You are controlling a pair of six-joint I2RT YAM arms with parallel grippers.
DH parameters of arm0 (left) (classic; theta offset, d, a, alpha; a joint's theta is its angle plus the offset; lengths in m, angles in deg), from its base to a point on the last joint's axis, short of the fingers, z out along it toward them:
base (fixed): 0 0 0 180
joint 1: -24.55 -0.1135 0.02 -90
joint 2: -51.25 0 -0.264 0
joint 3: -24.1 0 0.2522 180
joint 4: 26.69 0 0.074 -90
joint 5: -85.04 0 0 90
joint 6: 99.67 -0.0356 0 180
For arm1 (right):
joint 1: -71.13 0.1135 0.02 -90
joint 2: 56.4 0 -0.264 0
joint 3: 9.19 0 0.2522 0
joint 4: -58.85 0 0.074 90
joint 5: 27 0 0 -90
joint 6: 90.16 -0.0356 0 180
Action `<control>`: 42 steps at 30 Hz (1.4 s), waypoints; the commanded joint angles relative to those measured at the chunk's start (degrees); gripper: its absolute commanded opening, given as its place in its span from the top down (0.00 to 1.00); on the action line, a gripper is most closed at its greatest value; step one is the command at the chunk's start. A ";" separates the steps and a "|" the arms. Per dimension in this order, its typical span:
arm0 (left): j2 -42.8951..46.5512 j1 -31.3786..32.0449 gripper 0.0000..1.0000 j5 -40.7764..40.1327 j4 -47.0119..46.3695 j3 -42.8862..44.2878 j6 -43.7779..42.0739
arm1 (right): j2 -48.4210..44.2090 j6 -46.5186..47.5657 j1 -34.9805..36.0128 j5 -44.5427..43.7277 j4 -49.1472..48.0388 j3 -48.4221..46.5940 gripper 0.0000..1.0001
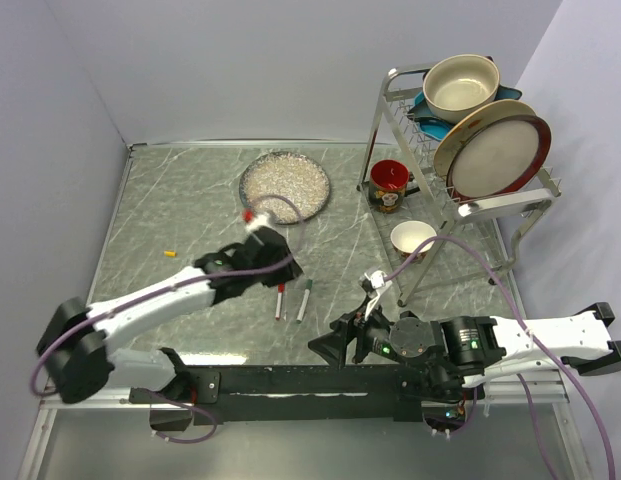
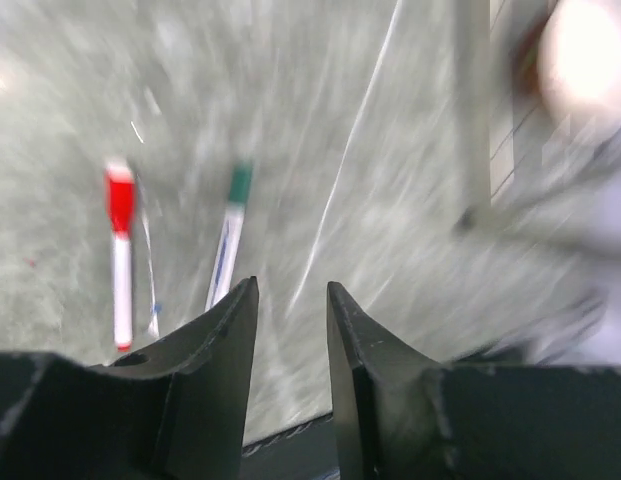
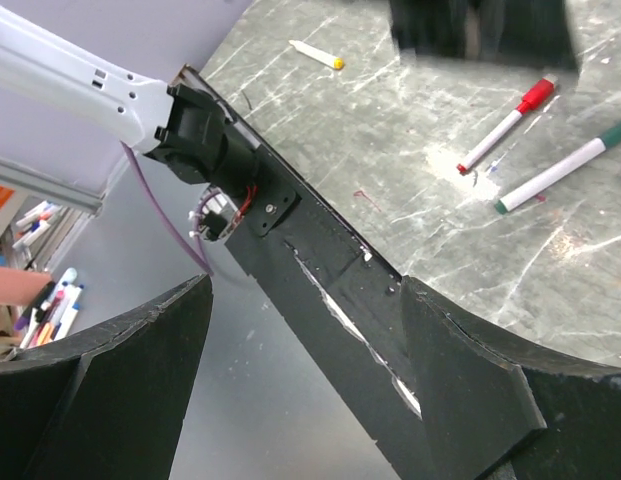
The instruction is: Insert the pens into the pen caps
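Near the red-capped white plastic pen [image 2: 120, 262], the left gripper [image 2: 292, 287] hangs slightly parted and empty; the right gripper [image 3: 307, 285] gapes wide.

A robot lab's mock kitchen: plain partition walls [image 1: 240, 60] enclose a marble-look table [image 1: 180, 200] bearing a dish rack [image 1: 500, 207].

The red-capped pen [image 1: 280, 300] and the green-capped pen [image 1: 303, 299] are laid flat, side by side without touching, both with white barrels. The yellow-tipped pen [image 3: 315, 54] is laid flat well apart from them
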 commanded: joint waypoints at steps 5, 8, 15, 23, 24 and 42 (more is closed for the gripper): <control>18.34 -14.98 0.61 -21.40 23.32 -3.75 30.61 | -0.31 1.30 0.15 1.61 -5.50 1.83 0.17; 23.89 -21.83 0.44 -21.51 27.38 -6.66 32.14 | 0.40 1.65 0.15 2.40 -5.59 1.91 0.17; 25.22 -38.95 0.31 -17.99 33.88 -8.86 30.56 | 1.54 2.36 0.24 3.64 -5.41 1.12 0.17; 17.84 -54.01 0.39 -9.99 32.84 -13.25 27.03 | -0.82 1.83 0.15 3.81 -5.23 1.91 0.17; 17.49 -54.45 0.39 -10.25 32.23 -13.78 27.39 | -1.00 1.74 0.15 3.90 -5.15 2.09 0.17; 3.25 -61.05 0.57 -8.76 21.67 -18.00 24.05 | -1.10 2.35 0.15 4.25 -4.53 1.83 0.17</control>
